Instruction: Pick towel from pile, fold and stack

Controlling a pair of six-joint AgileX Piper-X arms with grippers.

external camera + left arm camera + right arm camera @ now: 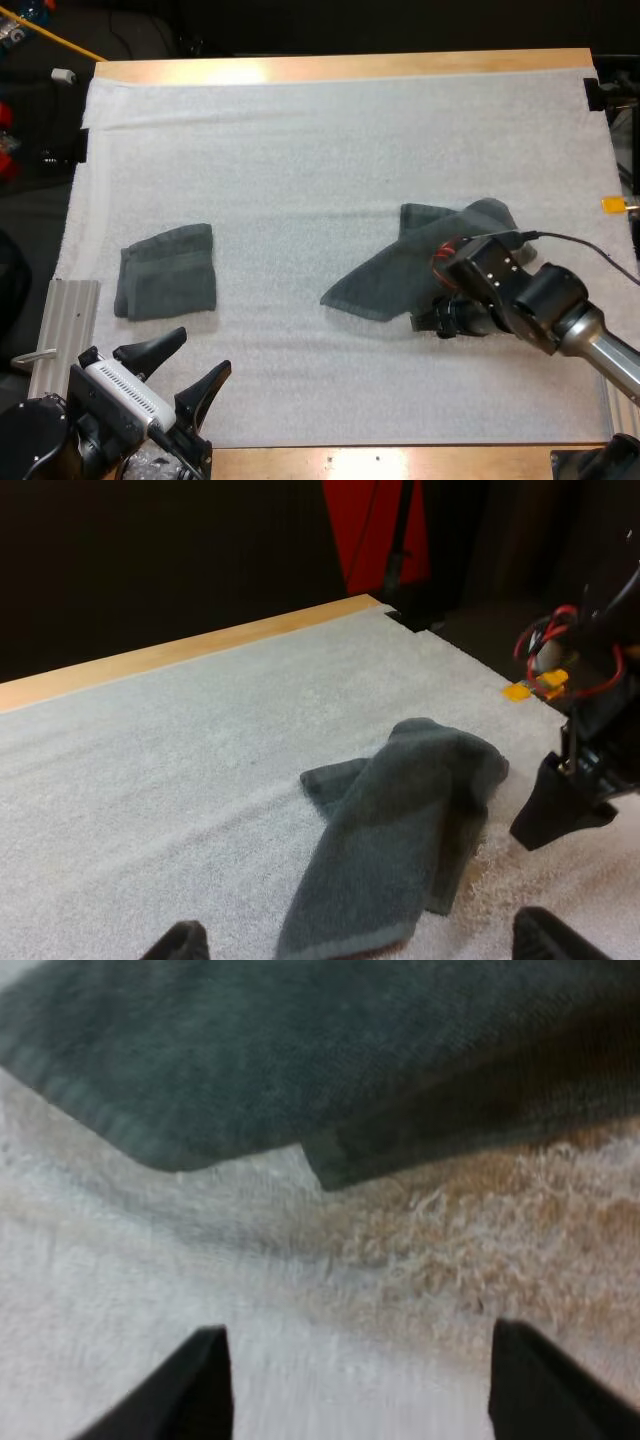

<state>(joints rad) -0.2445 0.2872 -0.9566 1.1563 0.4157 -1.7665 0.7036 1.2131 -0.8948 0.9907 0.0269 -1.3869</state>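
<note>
right hand (430,322) sits low over the mat (330,150), fingers spread and gripping nothing, mostly hidden under its own wrist from above. just ahead of them lies the loose towel (420,260), clear of both fingers; the arm covers part of its edge nearest the hand, and up close its far side is cut off. left hand (180,368) is spread wide and empty too, the folded towel (168,272) just beyond its fingers. two towels, two hands, one mat on the wooden surface (350,66).
</note>
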